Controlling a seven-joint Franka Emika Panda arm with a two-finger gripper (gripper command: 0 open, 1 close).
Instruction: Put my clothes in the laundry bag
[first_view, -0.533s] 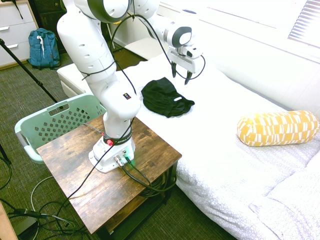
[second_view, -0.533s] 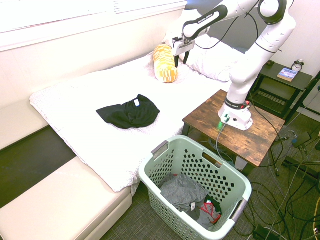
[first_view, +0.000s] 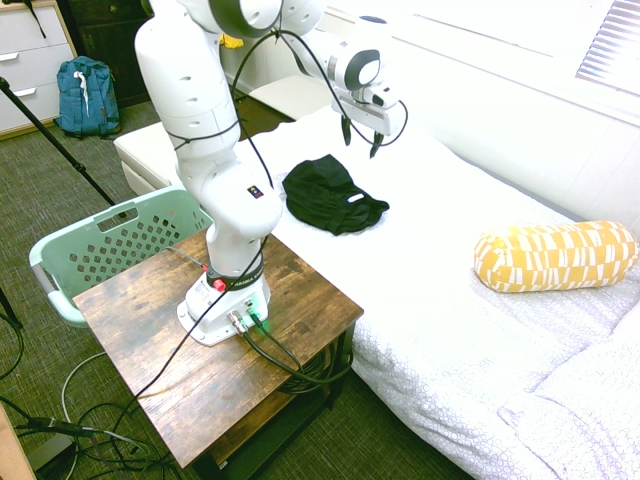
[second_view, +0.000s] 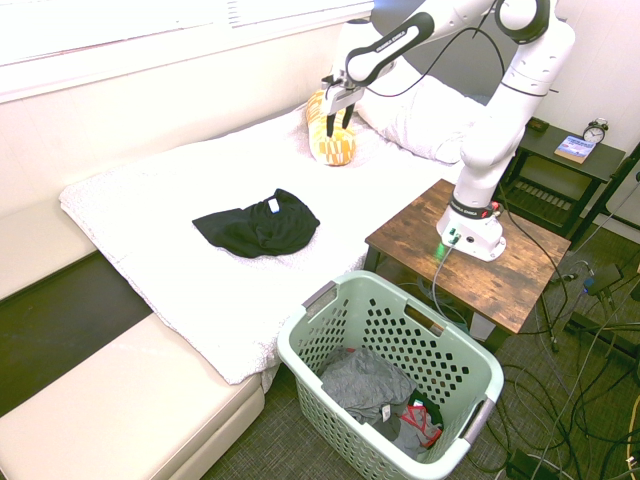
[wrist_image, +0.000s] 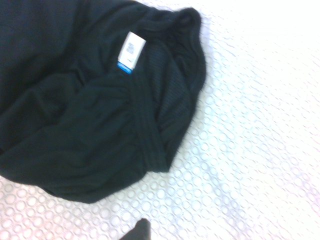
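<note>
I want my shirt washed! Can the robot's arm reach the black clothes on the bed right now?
Probably yes. The black clothes lie flat on the white bed with nothing on top, and the gripper hangs above them, jaws open and empty.

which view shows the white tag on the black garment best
The wrist view: the small white tag fills a clear patch on the soft black fabric garment, blue edge visible. Both exterior views show the whole garment on the white bed, the tag only a tiny white fleck.

White arm (first_view: 200, 110), black cables, dark claw (first_view: 360, 139).
</note>
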